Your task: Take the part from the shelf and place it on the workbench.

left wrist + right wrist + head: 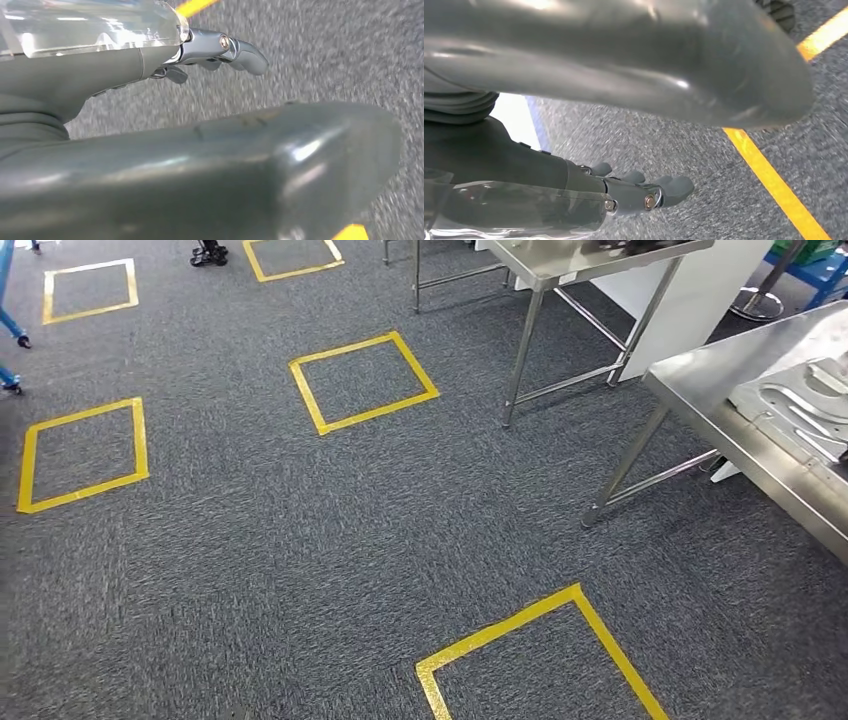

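Two grey metal parts (800,415) lie flat on the steel worktop (700,400) at the right of the head view, the nearer one overlapped by another toward the picture's edge; whether either is the task's own part I cannot tell, and only part of a blue shelf cart is to be seen from here, at the top right corner. A second steel table (560,270) stands further off, beside a white panel (690,300). Between them and the robot spreads grey carpet (250,570) marked with yellow tape squares (362,382), which look like standing spots for walking between stations. Both hands hang over the carpet holding nothing: the left hand (215,50) has its fingers (247,55) stretched out loosely, and the right hand (634,192) shows its fingers (674,186) likewise extended and apart. That slack, empty posture suits walking, so I judge the robot is in transit, with the pick not yet made.
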You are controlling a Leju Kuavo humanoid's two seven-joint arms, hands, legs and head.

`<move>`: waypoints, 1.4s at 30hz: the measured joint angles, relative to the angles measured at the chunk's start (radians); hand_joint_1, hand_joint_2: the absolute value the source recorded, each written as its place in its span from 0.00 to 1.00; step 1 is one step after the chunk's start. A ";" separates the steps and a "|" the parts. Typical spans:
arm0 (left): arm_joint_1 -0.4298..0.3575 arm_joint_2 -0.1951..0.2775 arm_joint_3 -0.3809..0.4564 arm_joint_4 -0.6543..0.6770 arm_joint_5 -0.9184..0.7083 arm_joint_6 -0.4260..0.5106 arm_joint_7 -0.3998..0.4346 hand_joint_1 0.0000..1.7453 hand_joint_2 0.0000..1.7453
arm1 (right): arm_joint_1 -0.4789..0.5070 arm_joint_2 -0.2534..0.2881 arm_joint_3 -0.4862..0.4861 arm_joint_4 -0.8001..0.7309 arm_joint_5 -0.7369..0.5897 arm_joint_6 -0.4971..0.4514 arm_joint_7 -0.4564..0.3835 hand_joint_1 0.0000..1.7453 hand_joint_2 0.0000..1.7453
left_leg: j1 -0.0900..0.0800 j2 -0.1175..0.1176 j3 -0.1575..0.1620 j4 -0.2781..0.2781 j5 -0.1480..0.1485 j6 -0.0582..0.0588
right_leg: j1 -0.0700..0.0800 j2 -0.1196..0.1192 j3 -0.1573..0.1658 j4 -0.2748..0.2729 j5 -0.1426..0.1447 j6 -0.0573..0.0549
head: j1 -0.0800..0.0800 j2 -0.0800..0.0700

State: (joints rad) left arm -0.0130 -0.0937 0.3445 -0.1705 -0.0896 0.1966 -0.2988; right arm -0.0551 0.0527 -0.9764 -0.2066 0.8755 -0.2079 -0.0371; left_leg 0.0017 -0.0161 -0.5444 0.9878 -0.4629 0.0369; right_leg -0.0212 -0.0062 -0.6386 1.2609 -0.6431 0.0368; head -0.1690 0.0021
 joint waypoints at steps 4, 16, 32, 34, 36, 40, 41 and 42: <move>0.003 0.000 0.000 0.000 0.000 0.001 0.000 0.00 0.00 | 0.002 0.001 0.007 0.002 0.004 0.002 0.006 0.00 0.00 | -0.003 -0.051 -0.002 0.006 0.001 -0.001 | 0.000 0.025 0.043 -0.099 0.092 -0.011 | 0.000 0.000; -0.002 -0.001 -0.001 0.000 -0.009 0.001 -0.001 0.00 0.00 | -0.002 0.005 0.031 0.002 0.034 0.009 0.036 0.00 0.00 | 0.009 0.002 -0.151 0.292 -0.133 -0.060 | 0.004 -0.030 0.120 -0.276 0.150 -0.056 | 0.000 0.000; -0.006 0.000 -0.001 0.000 -0.020 0.001 0.007 0.00 0.00 | -0.007 0.016 0.051 0.002 0.055 0.019 0.054 0.00 0.00 | 0.002 -0.018 -0.012 0.008 0.006 -0.010 | 0.002 0.003 -0.010 0.034 -0.007 -0.010 | 0.000 0.000; -0.005 0.000 -0.001 0.000 -0.021 0.000 0.008 0.00 0.00 | -0.006 0.016 0.051 0.002 0.055 0.023 0.055 0.00 0.00 | 0.001 -0.046 -0.010 0.011 0.005 -0.010 | 0.002 0.012 0.021 -0.048 0.062 -0.016 | 0.000 0.000; -0.006 0.000 -0.002 0.000 -0.023 -0.001 0.009 0.00 0.00 | -0.006 0.015 0.051 0.002 0.054 0.031 0.055 0.00 0.00 | 0.000 -0.070 -0.011 0.017 0.004 -0.015 | 0.001 0.051 0.078 -0.182 0.123 -0.022 | 0.000 0.000; -0.005 0.000 -0.004 0.000 -0.034 -0.001 0.018 0.00 0.00 | -0.011 0.015 0.052 0.002 0.055 0.067 0.053 0.00 0.00 | 0.004 -0.109 -0.025 0.018 0.009 -0.042 | 0.005 0.056 0.101 -0.244 0.141 -0.038 | 0.000 0.000; -0.004 0.000 -0.004 0.000 -0.035 0.000 0.019 0.00 0.00 | -0.012 0.016 0.053 0.002 0.057 0.079 0.052 0.00 0.00 | 0.004 -0.102 -0.029 0.024 0.004 -0.047 | 0.003 0.045 0.102 -0.250 0.144 -0.046 | 0.000 0.000; -0.003 0.000 -0.004 0.000 -0.035 0.001 0.021 0.00 0.00 | -0.013 0.016 0.054 0.002 0.058 0.091 0.052 0.00 0.00 | 0.003 -0.084 -0.039 0.044 -0.010 -0.051 | 0.002 0.033 0.104 -0.255 0.147 -0.053 | 0.000 0.000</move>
State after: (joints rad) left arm -0.0163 -0.0933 0.3403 -0.1706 -0.1243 0.1977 -0.2781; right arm -0.0681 0.0689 -0.9221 -0.2045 0.9336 -0.1167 0.0151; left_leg 0.0042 -0.1003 -0.5838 1.0317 -0.4729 -0.0141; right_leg -0.0193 0.0267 -0.5347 1.0056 -0.4959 -0.0164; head -0.1692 0.0020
